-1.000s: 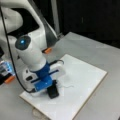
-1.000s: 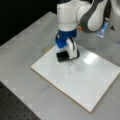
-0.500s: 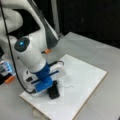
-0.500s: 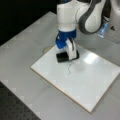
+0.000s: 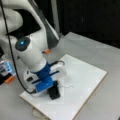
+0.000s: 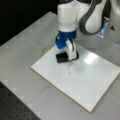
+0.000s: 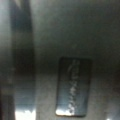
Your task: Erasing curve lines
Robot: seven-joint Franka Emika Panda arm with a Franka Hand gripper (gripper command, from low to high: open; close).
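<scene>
where the hand (image 6: 65, 55) presses a black eraser (image 6: 61, 57), curve lines (image 6: 69, 69) lie beside.

Opposed high fronts; close wrist view

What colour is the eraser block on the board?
Black eraser block, clearest in a front view, under the pincer.

A grey table (image 6: 22, 47) carries the load in both front views. Flat on it lies the white board (image 6: 95, 82), its corners pointing toward twelve, three, six and nine o'clock. An orange part of the robot shows at the board's nine o'clock.
</scene>
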